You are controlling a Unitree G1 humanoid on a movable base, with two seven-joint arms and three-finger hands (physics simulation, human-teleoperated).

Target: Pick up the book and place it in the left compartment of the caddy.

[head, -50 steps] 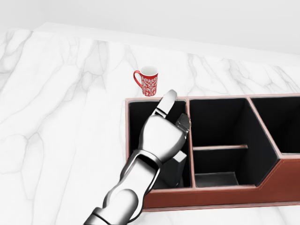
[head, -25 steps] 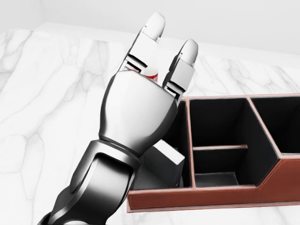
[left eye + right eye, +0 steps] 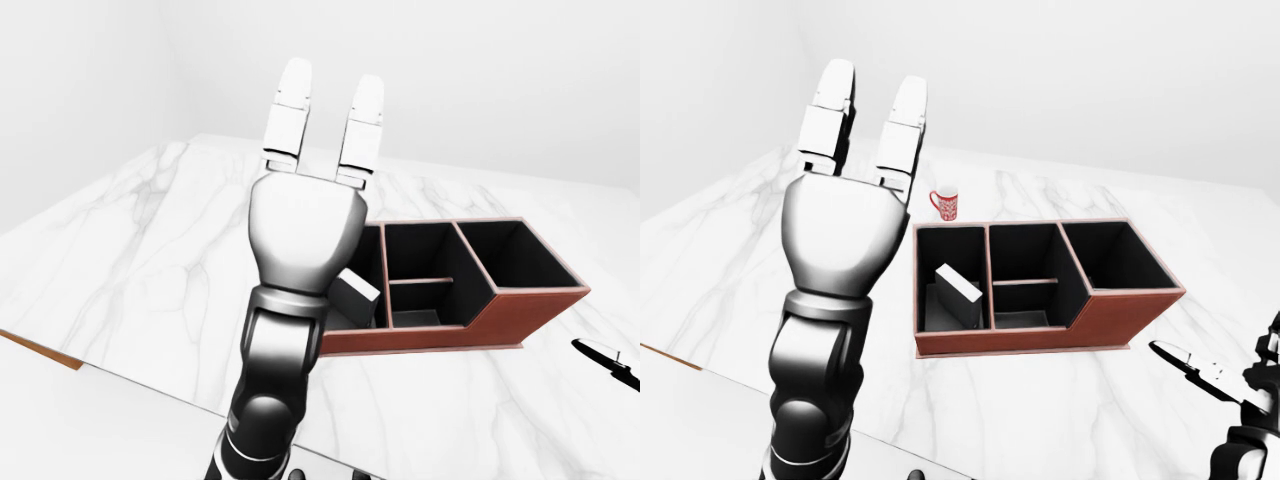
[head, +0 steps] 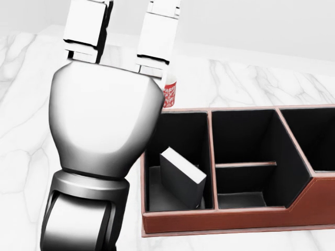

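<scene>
While the left robot hand point(image 3: 845, 225) hovered empty, fingers apart, the book point(image 3: 958, 292) leaned inside the caddy's point(image 3: 1040, 340) left compartment, task apparently done.

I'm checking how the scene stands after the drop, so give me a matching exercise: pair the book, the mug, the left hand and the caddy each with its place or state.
Things:
1. book
2. mug
3. left hand
4. caddy

Places or states:
A. raised, fingers open, empty
B. on the marble, above the caddy in the right-eye view
C. leaning inside the left compartment
D. brown outside, black inside

Pairs: 1-C, 2-B, 3-A, 4-D
</scene>
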